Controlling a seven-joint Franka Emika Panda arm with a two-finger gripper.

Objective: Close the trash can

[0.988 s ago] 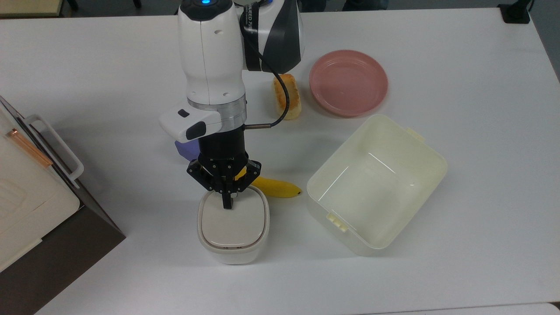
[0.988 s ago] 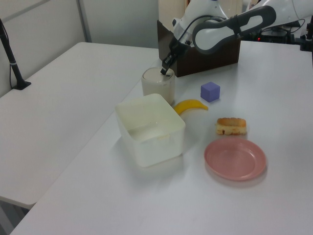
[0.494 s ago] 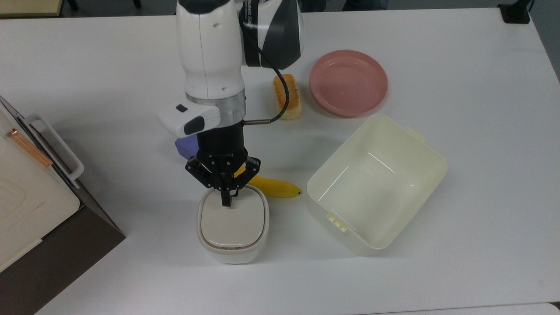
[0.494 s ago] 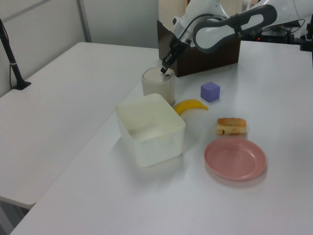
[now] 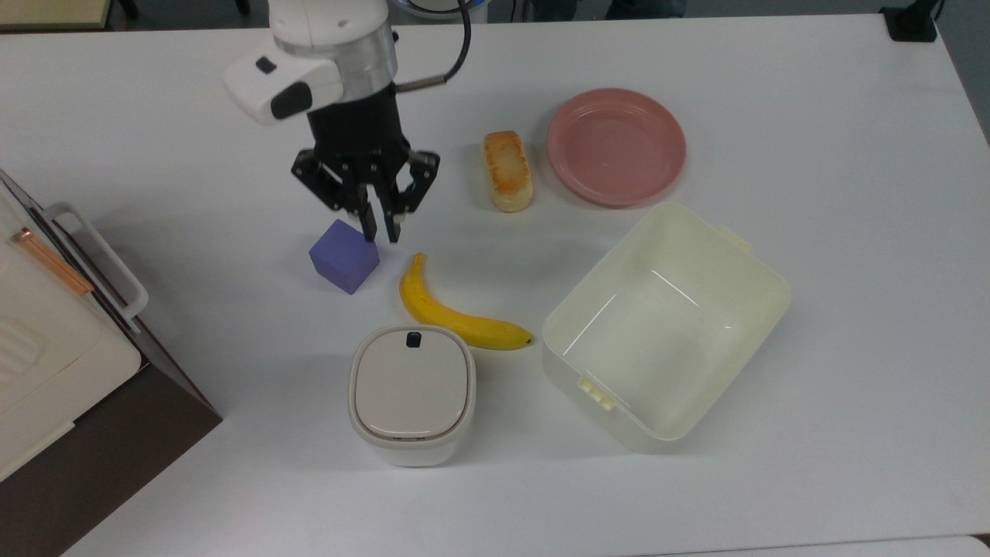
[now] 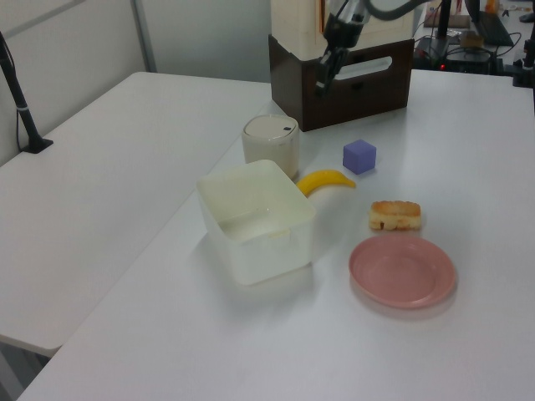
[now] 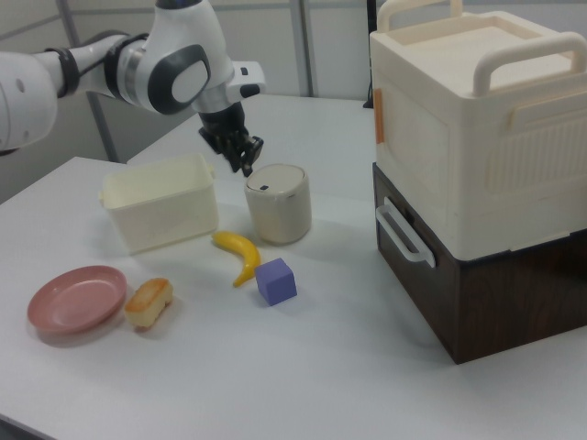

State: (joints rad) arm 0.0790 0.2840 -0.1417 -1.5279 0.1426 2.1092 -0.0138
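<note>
The small white rounded-square plastic trash can (image 5: 411, 406) is seen on the white table (image 5: 812, 433), near the top view's lower centre. Its beige hinged lid (image 5: 411, 387) lies flat and flush within the rim, with the small black button (image 5: 414, 338) uncovered at the far edge; the task is judged done.

The black two-finger gripper (image 5: 380, 226) is held high and well apart from the can, fingertips pointing down, jaws drawn narrow with a slight gap and nothing between them. In the top view it appears just above the purple cube (image 5: 344, 256); from the right view it hangs clear in the air, so no contact is judged.

A yellow banana (image 5: 452, 309) lies just beside the can, on the top view's right. Farther right sits a cream lidless rectangular tub (image 5: 665, 325), open side up. A toasted bread roll (image 5: 507, 170) and a pink round plate (image 5: 616, 145) lie beyond, well clear of the lid's swing.
</note>
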